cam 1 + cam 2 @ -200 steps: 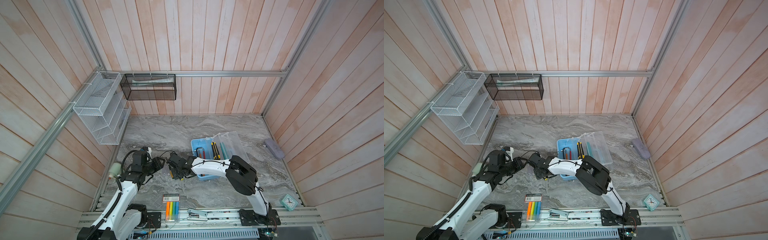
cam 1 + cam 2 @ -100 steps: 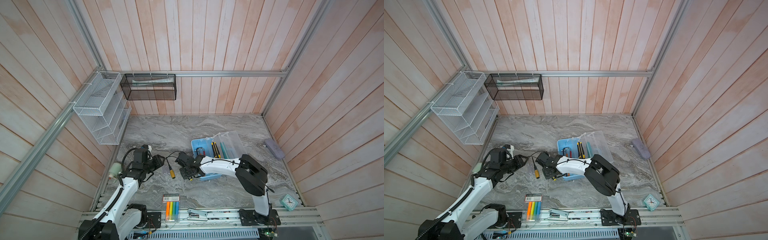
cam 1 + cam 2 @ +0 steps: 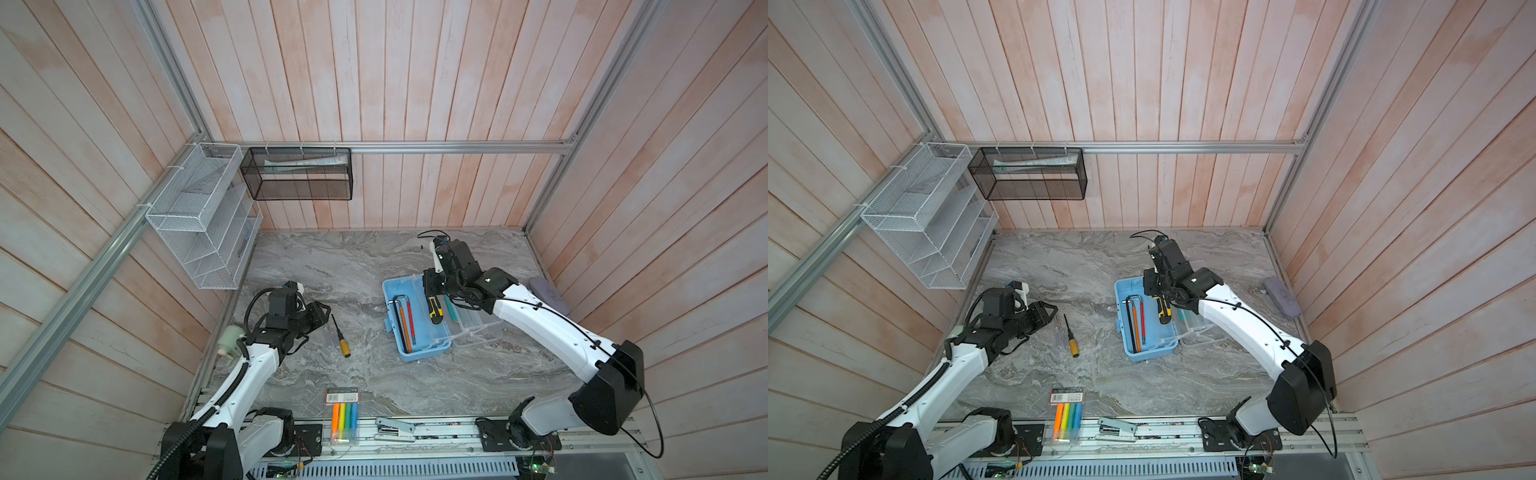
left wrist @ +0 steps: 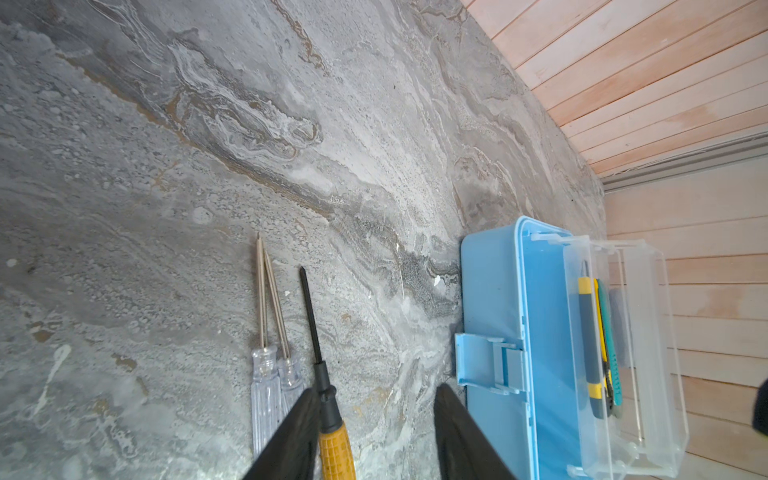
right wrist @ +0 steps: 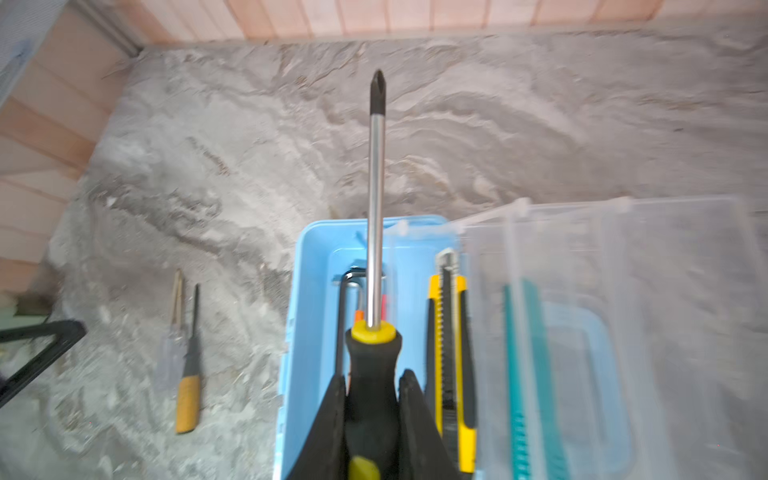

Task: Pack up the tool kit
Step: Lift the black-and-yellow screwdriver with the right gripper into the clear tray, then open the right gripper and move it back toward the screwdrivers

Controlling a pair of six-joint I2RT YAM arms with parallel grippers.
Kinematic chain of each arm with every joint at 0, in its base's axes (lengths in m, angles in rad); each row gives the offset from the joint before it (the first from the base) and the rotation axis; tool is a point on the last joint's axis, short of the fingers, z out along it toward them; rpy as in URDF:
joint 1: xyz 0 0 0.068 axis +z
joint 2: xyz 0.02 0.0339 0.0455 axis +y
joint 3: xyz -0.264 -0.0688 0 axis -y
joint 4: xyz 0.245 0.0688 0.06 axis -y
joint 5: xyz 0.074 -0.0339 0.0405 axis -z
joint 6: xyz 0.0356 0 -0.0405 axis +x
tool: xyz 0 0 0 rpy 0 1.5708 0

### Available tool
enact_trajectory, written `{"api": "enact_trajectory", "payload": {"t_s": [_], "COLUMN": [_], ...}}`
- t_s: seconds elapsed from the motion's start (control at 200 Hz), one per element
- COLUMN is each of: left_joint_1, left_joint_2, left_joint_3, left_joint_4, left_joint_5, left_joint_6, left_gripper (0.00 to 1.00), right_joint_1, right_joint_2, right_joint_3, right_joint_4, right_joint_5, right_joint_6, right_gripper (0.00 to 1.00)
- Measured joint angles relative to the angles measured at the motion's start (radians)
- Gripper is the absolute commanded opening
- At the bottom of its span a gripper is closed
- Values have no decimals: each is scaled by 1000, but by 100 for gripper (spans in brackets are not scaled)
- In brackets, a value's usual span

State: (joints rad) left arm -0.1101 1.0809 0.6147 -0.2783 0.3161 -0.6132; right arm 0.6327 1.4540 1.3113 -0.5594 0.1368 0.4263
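Right gripper point(image 5: 374, 384) is clamped on the black rubbery handle of a big Phillips screwdriver point(image 5: 376, 199). It has a yellow collar, bright steel shaft and black tip, and points straight out ahead of the gripper.

Directly under it is the tool kit point(image 5: 309, 291), open on the grey marble-look desk point(image 5: 540, 124). It's a smooth light blue plastic tub with rounded corners and a flip latch point(image 4: 490, 361) on the long wall facing the left gripper point(image 4: 378, 392).

Inside, below the shaft, are L-shaped hex keys point(image 3: 402, 322) in black, orange and red. Beside the right gripper is a yellow/black snap-off knife point(image 5: 449, 332), then a teal cutter point(image 5: 528, 374). Both sit in clear plastic point(image 5: 665, 299) swung out past the tub; can't tell tray from lid. A blue handle shows through it, blurred.

Left gripper is half open with nothing gripped, low over the desk and apart from the kit. Between its fingers, close to one, a small screwdriver point(image 4: 334, 444) lies flat; knurled yellow handle, black shaft. Just outside that finger are two clear-handled screwdrivers point(image 4: 266, 386), side by side, with thin steel shafts.

Marker pack point(image 3: 343, 419) sits behind the left gripper, toward the arm bases. It has a red label with a barcode, text too small to read.
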Motion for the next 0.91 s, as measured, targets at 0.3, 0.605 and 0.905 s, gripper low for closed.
{"api": "enact_trajectory", "payload": {"t_s": [0.3,0.605,0.905], "left_joint_1": [0,0,0], "left_joint_2": [8,31,34], "left_joint_3": [4,14,14], "left_joint_4": [8,7,6], "left_joint_5": [-1,-10,-46], "left_joint_6": [5,13,20], "left_gripper": [48,51,56], "right_joint_1": [-112,-112,-112], "right_joint_2": [-27,-27,-39], "right_joint_3": [-73,-182,-230], "right_joint_4": [-59,-74,-96], "right_joint_5": [127,162,125], "right_joint_6": [-104,-142,-142], "right_gripper": [0,0,23]}}
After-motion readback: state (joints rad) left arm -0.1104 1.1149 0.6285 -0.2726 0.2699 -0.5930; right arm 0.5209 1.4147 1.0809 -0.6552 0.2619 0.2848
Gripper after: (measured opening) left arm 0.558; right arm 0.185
